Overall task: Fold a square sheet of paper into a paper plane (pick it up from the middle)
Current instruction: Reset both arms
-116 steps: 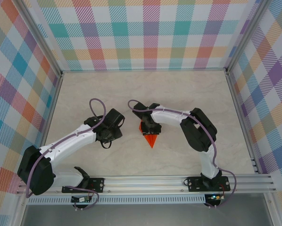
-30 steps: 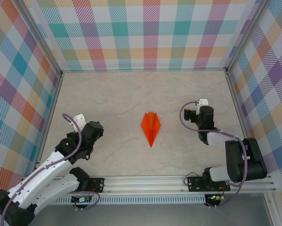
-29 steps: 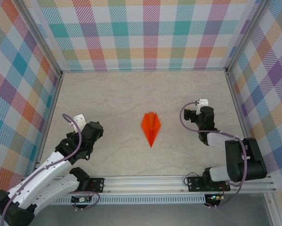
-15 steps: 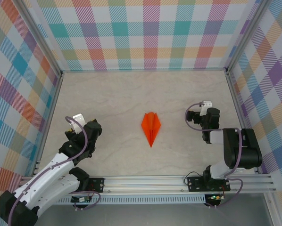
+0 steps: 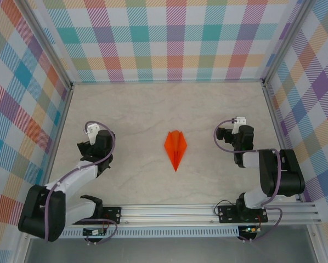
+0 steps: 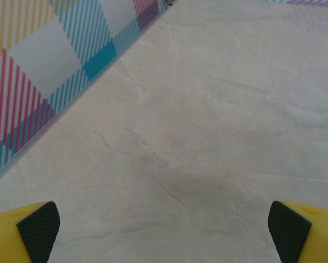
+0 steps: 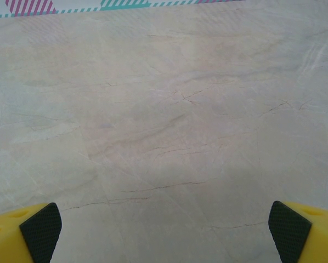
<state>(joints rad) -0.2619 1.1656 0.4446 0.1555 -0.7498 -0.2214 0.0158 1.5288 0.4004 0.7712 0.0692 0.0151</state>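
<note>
Bright orange folded paper plane lies flat mid-table on the beige marbled tabletop, nose toward the arm bases. Left gripper and right gripper: jaws spread wide over bare tabletop, flanking the plane, well apart from it.

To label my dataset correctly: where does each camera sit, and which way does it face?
Top external: above and behind the robot, looking down on the table, left arm, right arm and paper plane.
Left wrist: on the left arm, facing the left plaid wall; left claw open.
Right wrist: on the right arm, facing the far wall; right claw open.
Shared: the table.
</note>
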